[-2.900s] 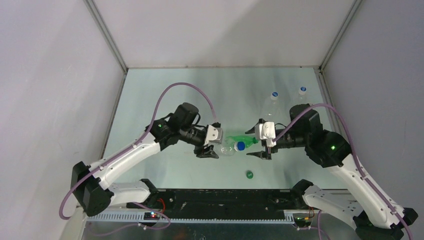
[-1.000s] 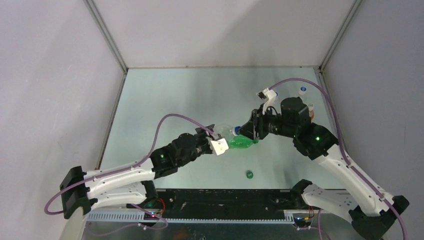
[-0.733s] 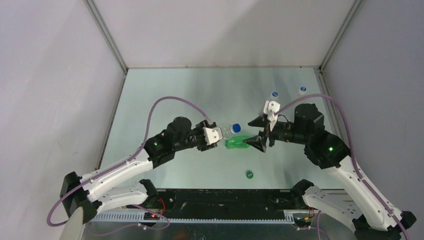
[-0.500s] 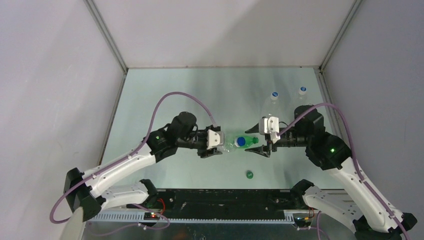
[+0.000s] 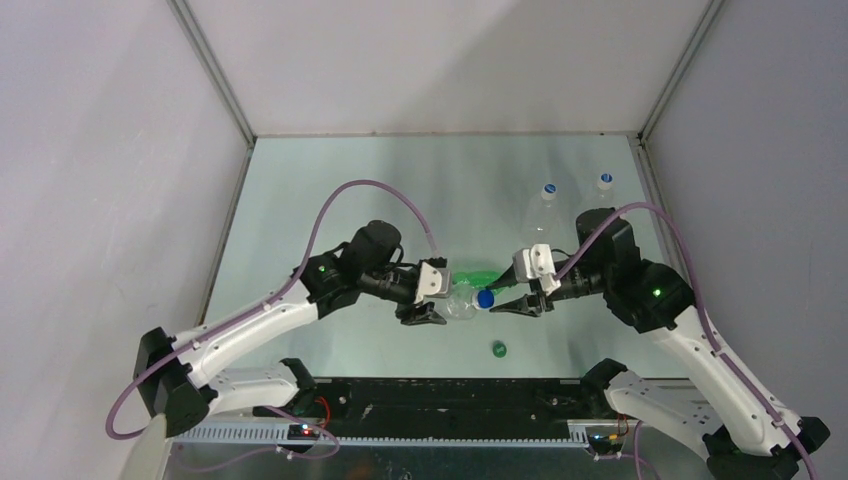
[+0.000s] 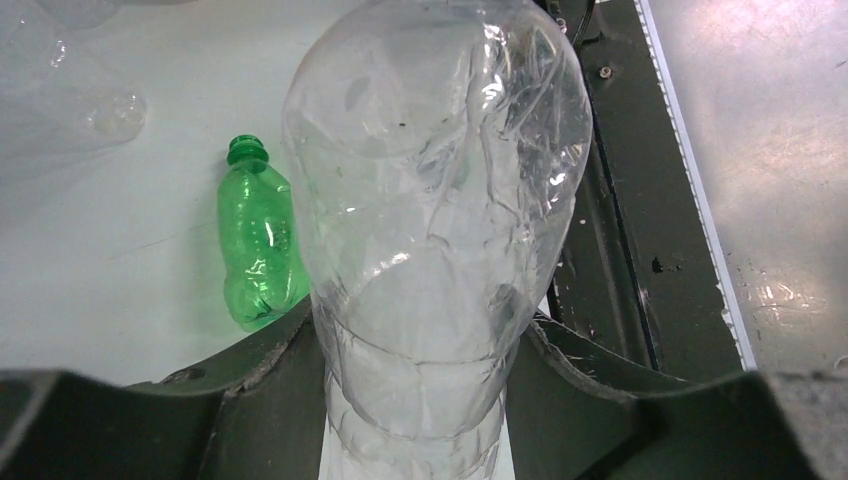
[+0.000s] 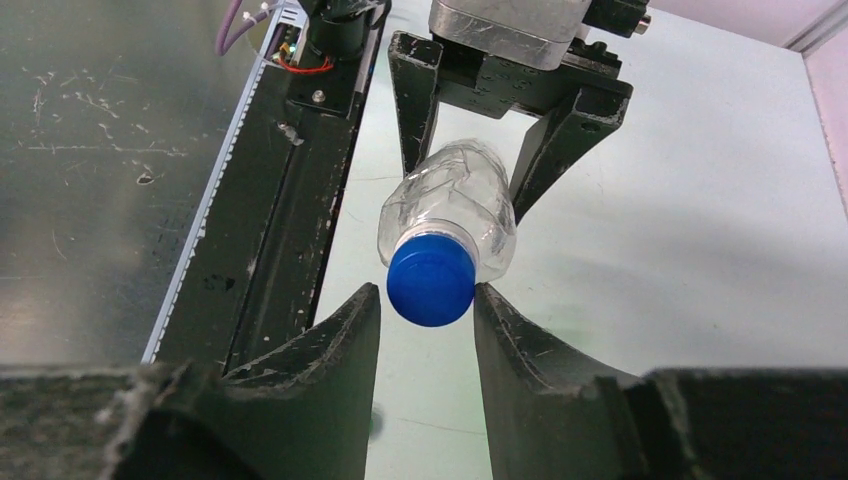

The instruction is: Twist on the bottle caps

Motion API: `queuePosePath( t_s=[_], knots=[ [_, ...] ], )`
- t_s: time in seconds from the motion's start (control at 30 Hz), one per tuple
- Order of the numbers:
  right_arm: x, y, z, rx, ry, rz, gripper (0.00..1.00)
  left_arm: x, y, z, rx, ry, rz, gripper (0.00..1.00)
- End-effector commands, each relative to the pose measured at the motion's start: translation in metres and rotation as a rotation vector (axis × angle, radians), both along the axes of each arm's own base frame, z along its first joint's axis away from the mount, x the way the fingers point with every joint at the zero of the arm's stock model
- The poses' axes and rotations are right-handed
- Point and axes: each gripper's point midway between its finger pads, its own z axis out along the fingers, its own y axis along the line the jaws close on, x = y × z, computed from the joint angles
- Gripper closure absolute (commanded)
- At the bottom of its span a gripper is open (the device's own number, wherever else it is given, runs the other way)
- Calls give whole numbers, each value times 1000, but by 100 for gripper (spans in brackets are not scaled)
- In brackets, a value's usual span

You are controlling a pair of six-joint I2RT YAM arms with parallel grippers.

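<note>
Tabletop [image 5: 350, 180]; end effectors: left [image 5: 438, 298] clamps empty bottle [image 6: 430, 200]; right [image 7: 427, 297] flanks blue cap [image 7: 430, 278], grip unclear.

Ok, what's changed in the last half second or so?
The left claw, gripping the clear bottle, has carried it slightly toward the near edge. The right claw has moved in so its fingers flank the blue cap; whether they pinch it is unclear. The loose green cap and the two capped bottles at the back stayed put.

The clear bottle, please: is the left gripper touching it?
Touching. The left wrist view shows the left gripper with both fingers pressed against the sides of the clear bottle.
</note>
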Motion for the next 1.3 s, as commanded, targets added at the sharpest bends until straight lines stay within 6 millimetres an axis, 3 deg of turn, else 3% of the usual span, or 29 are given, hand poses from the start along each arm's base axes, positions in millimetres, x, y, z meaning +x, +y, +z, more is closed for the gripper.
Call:
queuePosePath(
  t_s=[0.0, 0.27, 0.33, 0.4, 0.43, 0.47, 0.5, 0.6, 0.67, 0.77, 0.83, 0.9, 1.03, 1.07, 1.1, 1.13, 1.17, 1.23, 1.27],
  knots=[
    [-4, 4, 17, 37, -20, 35, 59, 1, -7, 22, -53, -13, -29, 97],
    [2, 12, 15, 25, 14, 6, 66, 11, -8, 25, -51, -22, 29, 98],
    [7, 16, 11, 9, 60, -27, 76, 19, -9, 29, -63, -43, 76, 99],
    [17, 18, 8, -4, 126, -97, 98, 32, -9, 33, -85, -82, 156, 99],
    [25, 18, 5, -18, 148, -155, 100, 39, -5, 28, -72, -104, 213, 99],
    [29, 20, 3, -22, 225, -203, 100, 45, -5, 37, -106, -147, 246, 99],
    [37, 20, 1, -30, 248, -261, 100, 54, 0, 31, -81, -192, 321, 99],
    [58, 23, 1, 7, 517, -517, 100, 73, 10, 40, -103, -373, 471, 99],
    [76, 20, -2, 38, 624, -683, 100, 95, 25, 49, -107, -539, 654, 99],
    [96, 16, -9, 97, 828, -916, 100, 96, 23, 53, -128, -679, 742, 97],
    [101, 16, -14, 125, 930, -997, 100, 99, 20, 59, -153, -754, 788, 95],
    [105, 19, -16, 170, 990, -1029, 100, 100, 16, 53, -136, -805, 794, 94],
    [107, 21, -7, 228, 955, -988, 100, 101, 10, 38, -111, -786, 791, 94],
    [107, 20, -9, 226, 915, -973, 98, 101, 9, 35, -121, -755, 792, 95],
    [107, 20, 4, 278, 872, -941, 88, 100, 8, 29, -106, -736, 784, 95],
    [106, 19, -1, 277, 824, -927, 81, 100, 5, 27, -128, -684, 780, 95],
    [105, 18, 14, 339, 769, -888, 66, 99, 5, 22, -120, -655, 774, 95],
    [104, 15, 20, 387, 683, -860, 48, 96, 0, 16, -157, -544, 769, 95],
    [104, 12, 17, 391, 643, -864, 45, 94, -3, 15, -169, -516, 748, 95]
  ],
)
